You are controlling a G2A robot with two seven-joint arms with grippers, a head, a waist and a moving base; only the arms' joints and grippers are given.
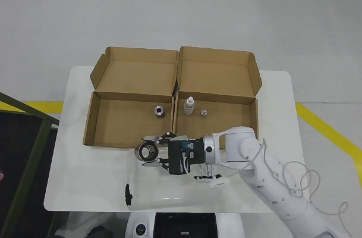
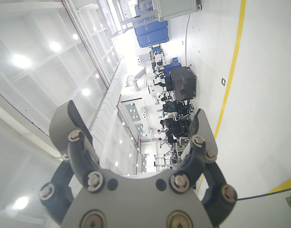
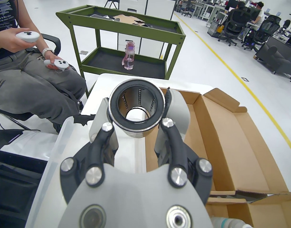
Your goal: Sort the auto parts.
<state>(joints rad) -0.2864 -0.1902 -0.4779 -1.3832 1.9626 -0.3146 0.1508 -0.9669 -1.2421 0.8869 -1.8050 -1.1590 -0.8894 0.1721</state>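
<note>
bearing [image 3: 135, 127] | steel cylinder, black rim | held in right hand [image 3: 138, 108] | just beside cardboard box [image 3: 231, 143]

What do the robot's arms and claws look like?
The right arm is white and rounded, with a thin white cable looping beside it and a black wrist. Both the right gripper and left gripper have grey plates, black links, silver screws and ribbed black pads.
</note>
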